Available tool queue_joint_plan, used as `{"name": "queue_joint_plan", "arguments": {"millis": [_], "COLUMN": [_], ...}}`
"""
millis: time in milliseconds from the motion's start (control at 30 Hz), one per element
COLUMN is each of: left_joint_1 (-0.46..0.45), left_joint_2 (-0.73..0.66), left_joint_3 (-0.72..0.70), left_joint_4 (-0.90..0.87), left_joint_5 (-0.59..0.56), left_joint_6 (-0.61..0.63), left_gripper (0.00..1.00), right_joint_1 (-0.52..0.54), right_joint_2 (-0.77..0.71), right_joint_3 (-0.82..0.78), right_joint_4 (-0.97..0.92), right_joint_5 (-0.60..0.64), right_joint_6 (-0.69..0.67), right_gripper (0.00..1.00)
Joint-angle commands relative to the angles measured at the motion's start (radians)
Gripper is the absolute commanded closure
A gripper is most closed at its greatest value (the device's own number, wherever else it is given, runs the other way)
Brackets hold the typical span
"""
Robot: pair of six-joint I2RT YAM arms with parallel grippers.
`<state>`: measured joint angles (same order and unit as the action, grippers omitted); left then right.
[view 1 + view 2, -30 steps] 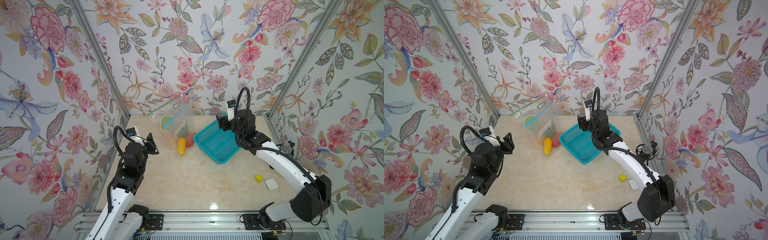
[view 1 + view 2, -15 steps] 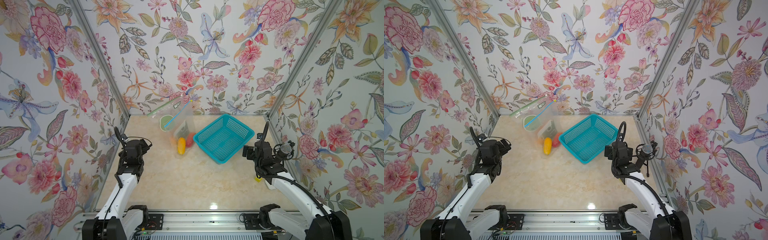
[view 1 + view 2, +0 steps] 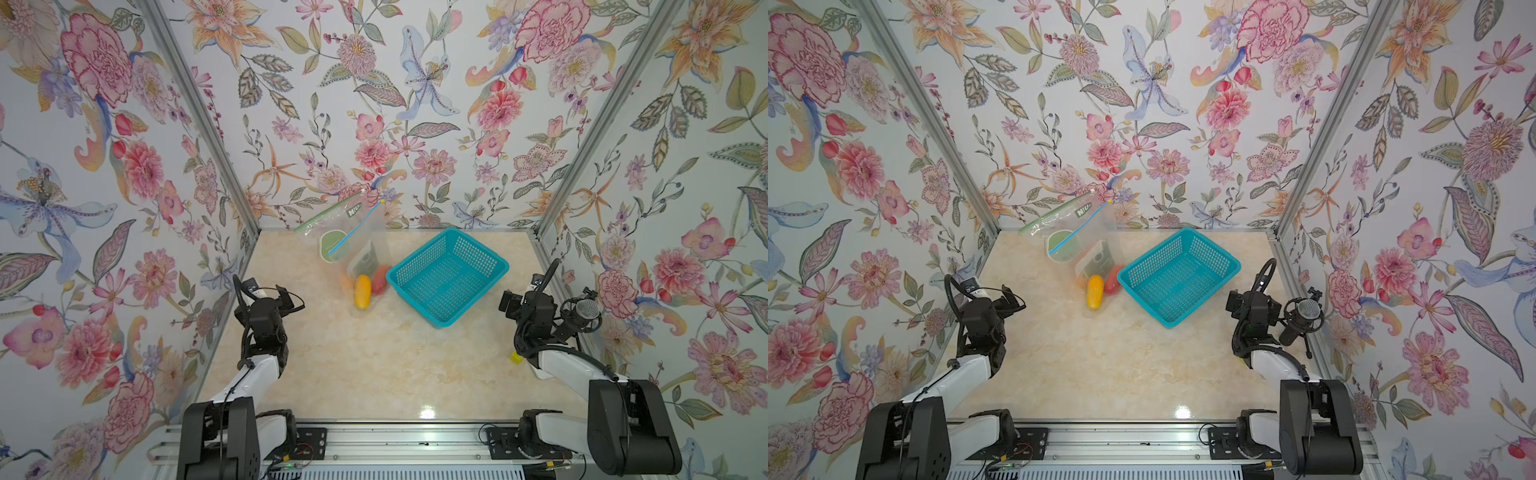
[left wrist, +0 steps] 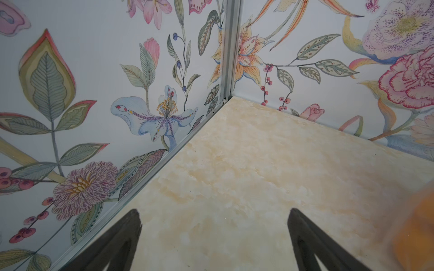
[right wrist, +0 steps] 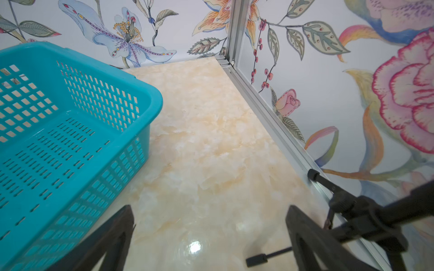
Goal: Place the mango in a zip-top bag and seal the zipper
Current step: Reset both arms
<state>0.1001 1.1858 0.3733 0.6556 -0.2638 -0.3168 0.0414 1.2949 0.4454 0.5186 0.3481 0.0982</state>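
In both top views a clear zip-top bag with a green top edge and a blue zipper strip leans against the back wall. A yellow mango lies at its lower end, apparently inside the plastic, between a red fruit and an orange one. My left gripper hovers open and empty near the left wall. My right gripper is open and empty near the right wall. Both are well apart from the bag.
A teal perforated basket stands right of the fruits, close to my right gripper. A microphone on a small stand sits by the right wall. A small yellow block lies beside my right arm.
Both arms have drawn back from the bag and basket to the table's near sides, and both grippers have opened wide. The bag and fruits have not moved.
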Motion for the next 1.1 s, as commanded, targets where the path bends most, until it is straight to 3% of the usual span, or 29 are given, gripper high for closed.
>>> {"name": "queue_joint_plan", "arguments": {"millis": [0, 100, 267, 500, 1067], "left_joint_1": [0.007, 0.008, 0.012, 0.013, 0.009], "left_joint_2": [0.055, 0.117, 0.124, 0.171, 0.239], "left_joint_3": [-0.019, -0.022, -0.016, -0.072, -0.083], "left_joint_4": [0.201, 0.258, 0.257, 0.347, 0.421], "left_joint_5": [0.086, 0.126, 0.205, 0.246, 0.313], "left_joint_6": [0.096, 0.106, 0.165, 0.18, 0.206], "left_gripper": [0.01, 0.01, 0.01, 0.01, 0.01], "right_joint_1": [-0.004, -0.003, -0.004, 0.0, -0.003], "right_joint_2": [0.068, 0.087, 0.08, 0.162, -0.02], "right_joint_3": [0.022, 0.061, 0.0, 0.071, -0.067], "right_joint_4": [0.179, 0.129, 0.303, 0.324, 0.249], "right_joint_5": [-0.042, -0.063, -0.126, -0.175, -0.165], "right_joint_6": [-0.045, -0.057, -0.108, -0.132, -0.154], "right_gripper": [0.0, 0.0, 0.0, 0.0, 0.0]}}
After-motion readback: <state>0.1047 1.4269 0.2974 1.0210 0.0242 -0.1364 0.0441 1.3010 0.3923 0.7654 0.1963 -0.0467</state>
